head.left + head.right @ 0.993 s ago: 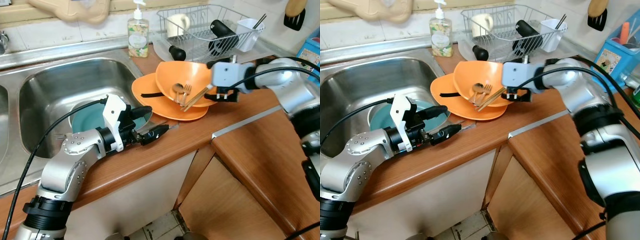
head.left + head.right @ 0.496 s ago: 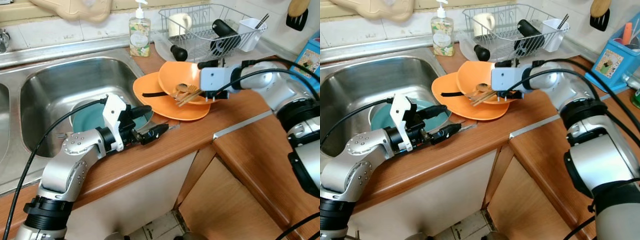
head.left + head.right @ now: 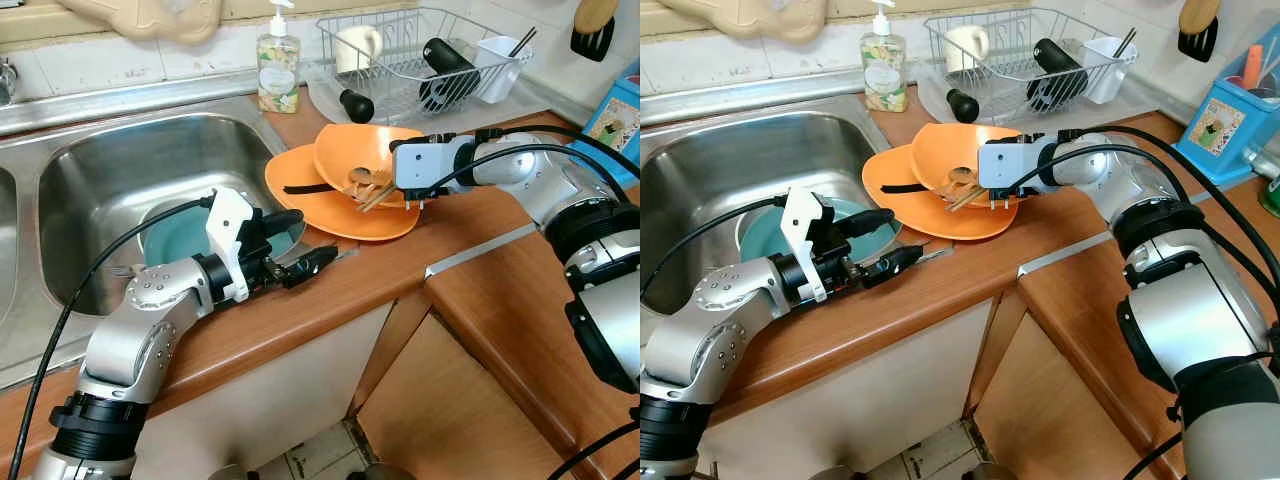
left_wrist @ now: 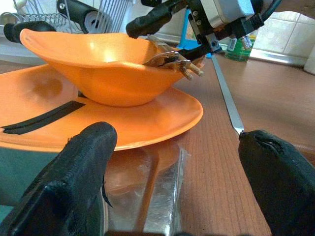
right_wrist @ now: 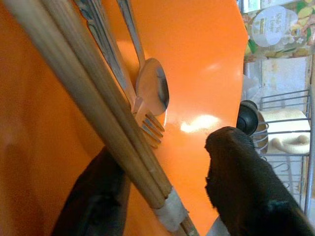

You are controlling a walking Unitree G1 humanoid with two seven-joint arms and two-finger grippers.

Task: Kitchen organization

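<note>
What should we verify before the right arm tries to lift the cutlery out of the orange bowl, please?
1. Right gripper at the chopsticks: ok, its jaws stand either side of them.
2. Jaws closed on the chopsticks: not ok, open.
3. Fork and spoon also between the jaws: cannot tell.
4. Orange bowl seated on the orange plate: ok.
5. Left gripper out of the way: ok, open at the sink edge, apart from the bowl.

Home kitchen: steel sink (image 3: 130, 170), dish rack (image 3: 420, 60), wooden counter (image 3: 500, 290).
</note>
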